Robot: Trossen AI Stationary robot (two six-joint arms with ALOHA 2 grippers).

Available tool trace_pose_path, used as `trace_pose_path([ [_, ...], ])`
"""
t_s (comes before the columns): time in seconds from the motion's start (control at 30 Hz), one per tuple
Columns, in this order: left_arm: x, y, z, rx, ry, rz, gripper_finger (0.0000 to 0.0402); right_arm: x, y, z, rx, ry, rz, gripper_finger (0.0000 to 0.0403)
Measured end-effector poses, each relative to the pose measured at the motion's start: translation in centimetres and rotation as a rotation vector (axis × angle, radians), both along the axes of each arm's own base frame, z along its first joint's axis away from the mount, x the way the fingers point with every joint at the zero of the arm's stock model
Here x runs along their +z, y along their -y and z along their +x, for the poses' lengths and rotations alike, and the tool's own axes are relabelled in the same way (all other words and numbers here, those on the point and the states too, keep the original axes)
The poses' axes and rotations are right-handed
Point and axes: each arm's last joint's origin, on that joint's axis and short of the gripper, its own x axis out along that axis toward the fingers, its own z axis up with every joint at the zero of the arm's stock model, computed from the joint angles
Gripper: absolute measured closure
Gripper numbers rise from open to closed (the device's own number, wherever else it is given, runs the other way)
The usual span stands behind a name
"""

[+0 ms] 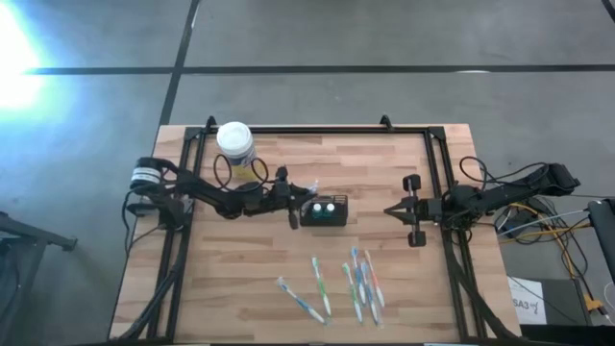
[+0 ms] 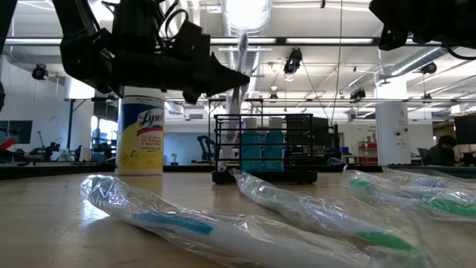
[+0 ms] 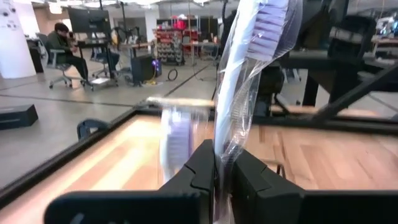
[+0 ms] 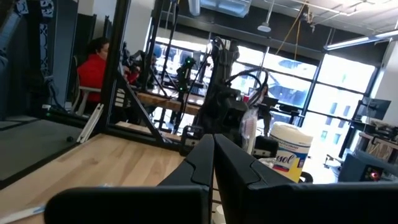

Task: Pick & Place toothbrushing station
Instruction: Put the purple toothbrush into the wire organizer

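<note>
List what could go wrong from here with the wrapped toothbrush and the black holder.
1. The left gripper pinches the wrapped toothbrush high, through loose plastic; it could slip or tilt.
2. The toothbrush stands in the black holder, so it may catch the rim and shove the light holder.
3. The wipes canister stands close behind the left arm.

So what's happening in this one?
The left gripper is shut on a plastic-wrapped toothbrush, holding it upright in the black slotted holder near the table's middle. More wrapped toothbrushes lie loose on the near side of the table. A white-lidded wipes canister stands behind the left arm. The right gripper is shut and empty, waiting right of the holder.
</note>
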Motion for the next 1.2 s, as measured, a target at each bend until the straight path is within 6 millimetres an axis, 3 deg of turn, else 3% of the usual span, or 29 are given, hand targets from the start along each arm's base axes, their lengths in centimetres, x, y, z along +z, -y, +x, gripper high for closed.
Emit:
trace_pose_path([
  [0.23,-0.8,0.0,0.0,-0.001,-0.024,-0.024,0.0367,0.0,0.0,0.0,0.002,-0.002,0.007,0.0394],
  [0.73,-0.6,0.0,0.0,-0.014,-0.01,-0.071,0.0168,0.0,0.0,0.0,0.003,-0.002,0.008,0.0394],
  [1.2,2.6,0.0,-1.2,-0.007,0.016,-0.018,0.0155,0.0,0.0,0.0,0.003,-0.001,0.008,0.0394],
])
